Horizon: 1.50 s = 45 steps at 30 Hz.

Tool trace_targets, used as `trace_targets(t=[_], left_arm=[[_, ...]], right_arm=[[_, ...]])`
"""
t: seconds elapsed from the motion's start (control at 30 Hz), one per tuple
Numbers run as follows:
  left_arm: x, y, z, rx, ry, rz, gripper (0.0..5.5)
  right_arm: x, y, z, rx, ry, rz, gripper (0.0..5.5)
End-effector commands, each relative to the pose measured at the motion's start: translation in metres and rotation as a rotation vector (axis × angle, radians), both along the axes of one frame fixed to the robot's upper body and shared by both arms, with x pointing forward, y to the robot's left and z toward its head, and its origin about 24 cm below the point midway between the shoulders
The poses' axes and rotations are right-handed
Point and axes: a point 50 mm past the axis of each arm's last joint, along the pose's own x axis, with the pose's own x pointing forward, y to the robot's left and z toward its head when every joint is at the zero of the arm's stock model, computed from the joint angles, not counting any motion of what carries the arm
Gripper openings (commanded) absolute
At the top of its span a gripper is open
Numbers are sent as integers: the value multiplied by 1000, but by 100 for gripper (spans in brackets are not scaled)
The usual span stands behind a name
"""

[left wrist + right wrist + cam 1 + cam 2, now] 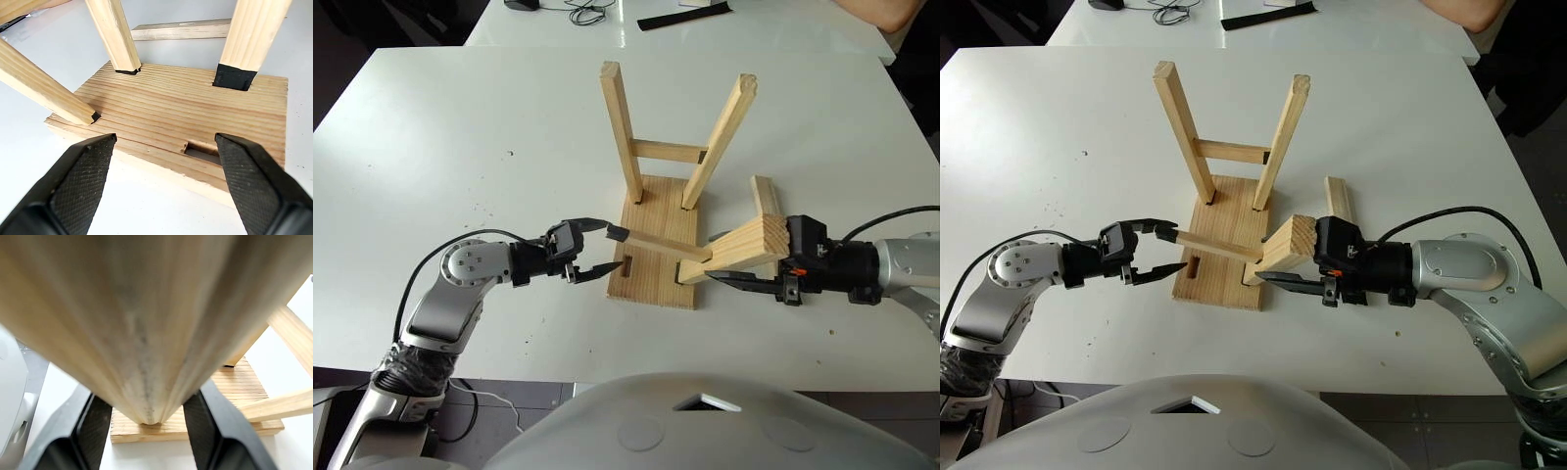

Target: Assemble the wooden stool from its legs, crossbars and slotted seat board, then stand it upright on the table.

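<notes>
The slotted seat board (656, 227) lies flat at mid-table. Two legs (622, 127) joined by a crossbar (668, 151) stand in its far slots. My right gripper (744, 260) is shut on a third leg (749, 245), which stands in the board's near right slot. A crossbar (666, 247) sticks out of this leg across the board toward my left gripper (607, 251). That gripper is open at the board's left edge, facing the empty near slot (200, 149), its upper fingertip by the crossbar's free end. Another leg (764, 199) lies on the table right of the board.
The white table (460, 127) has wide bare room on the left and at the far right. A second table behind carries cables (582, 12) and a black strip (683, 17). The table's front edge runs close under both arms.
</notes>
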Motion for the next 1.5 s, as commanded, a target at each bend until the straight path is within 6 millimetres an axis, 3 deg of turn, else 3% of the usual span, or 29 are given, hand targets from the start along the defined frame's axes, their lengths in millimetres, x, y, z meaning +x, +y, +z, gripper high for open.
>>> trace_targets(t=[0.03, 0.23, 0.47, 0.63, 0.7, 0.83, 0.9, 1.0, 1.13, 1.27, 1.33, 1.43, 1.5], left_arm=[[1, -2, 1, 10, 0, -9, 374], [-1, -1, -1, 7, 5, 3, 374], [2, 0, -1, 10, 11, -1, 374], [4, 3, -1, 15, 18, -5, 374], [5, 6, -1, 22, 21, -2, 374], [6, 13, -3, 33, 22, 24, 374], [6, 20, -3, 36, 22, 53, 374], [10, 31, -1, 49, 9, 94, 374], [19, 41, 7, 13, -12, 164, 374], [24, 46, 26, -104, -34, 275, 374], [21, 49, 36, -161, -39, 339, 374], [21, 55, 61, -259, -59, 444, 374], [25, 57, 74, -289, -73, 506, 374]], right_arm=[[5, -10, -18, -85, 36, -48, 203], [11, -11, -33, -110, 97, -24, 203], [10, -9, -75, -155, 315, 47, 203], [6, -19, -105, -240, 396, 41, 203], [7, -22, -103, -233, 389, 28, 203], [20, -23, -79, -170, 279, -52, 203], [28, -23, -64, -133, 221, -107, 247], [26, -27, -49, -136, 164, -156, 292], [15, -42, -43, -191, 110, -239, 292], [3, -70, -38, -214, -9, -568, 292], [-1, -80, -45, -250, -43, -744, 319], [-17, -75, -55, -257, -88, -937, 363], [-23, -68, -60, -226, -91, -1039, 363]])
